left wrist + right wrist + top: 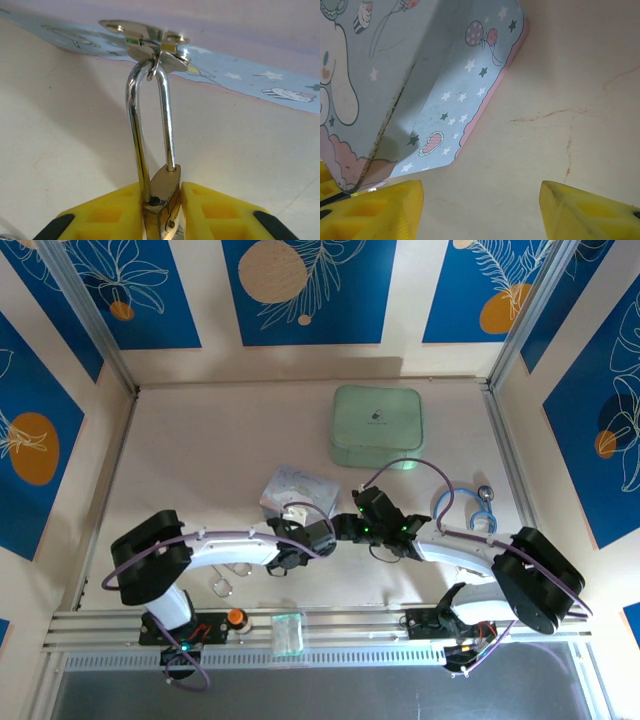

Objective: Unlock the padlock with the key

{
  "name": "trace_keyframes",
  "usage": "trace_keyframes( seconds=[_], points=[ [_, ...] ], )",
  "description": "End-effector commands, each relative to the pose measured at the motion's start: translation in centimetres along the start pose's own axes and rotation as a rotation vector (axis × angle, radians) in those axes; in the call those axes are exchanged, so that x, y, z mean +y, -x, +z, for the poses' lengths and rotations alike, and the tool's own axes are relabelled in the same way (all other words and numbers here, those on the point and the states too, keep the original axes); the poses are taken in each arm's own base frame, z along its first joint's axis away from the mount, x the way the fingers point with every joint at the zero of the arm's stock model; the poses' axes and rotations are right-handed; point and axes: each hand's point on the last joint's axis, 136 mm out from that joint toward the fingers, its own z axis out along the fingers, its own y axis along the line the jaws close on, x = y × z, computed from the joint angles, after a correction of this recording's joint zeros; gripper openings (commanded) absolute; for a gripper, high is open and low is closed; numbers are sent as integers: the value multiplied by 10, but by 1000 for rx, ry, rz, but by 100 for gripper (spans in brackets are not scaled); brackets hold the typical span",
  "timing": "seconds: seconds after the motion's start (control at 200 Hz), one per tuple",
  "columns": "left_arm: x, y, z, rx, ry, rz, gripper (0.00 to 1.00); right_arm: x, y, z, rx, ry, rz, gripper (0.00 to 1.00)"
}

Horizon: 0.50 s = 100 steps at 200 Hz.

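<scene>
Padlock [162, 200], brass body, clamped between the yellow fingers [107, 212] of the left gripper [162, 217], whose jaws are closed on its two sides. It sits near the middle of the table [60, 125], just on the near side of the blue cartoon tin [455, 90]. The silver shackle [135, 125] rises from the body and passes through the metal hasp [150, 40] on the tin's front. One leg enters the top of the body. A dark hole shows by the foot of the other, and that leg is out of it.

Right gripper [481, 207], just to the right of the tin, has its jaws spread wide and holds nothing. No key is in the lock. A small glinting object [222, 587] lies on the table near the left arm; it may be the key but is too small to tell.

Progress, as judged: the lock is open and steadied. Unhooking it from the hasp appears to be left to do.
</scene>
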Motion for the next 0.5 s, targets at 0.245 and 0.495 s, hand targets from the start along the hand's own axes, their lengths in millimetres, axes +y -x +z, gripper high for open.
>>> trace_keyframes(
  seconds=[0.245,0.495],
  points=[
    [-18,-11,-4,10,55,110,24,-9,-5,1,9,-23,23,63],
    [-10,-9,-8,-7,145,165,26,-12,-7,1,7,-24,32,63]
  ],
)
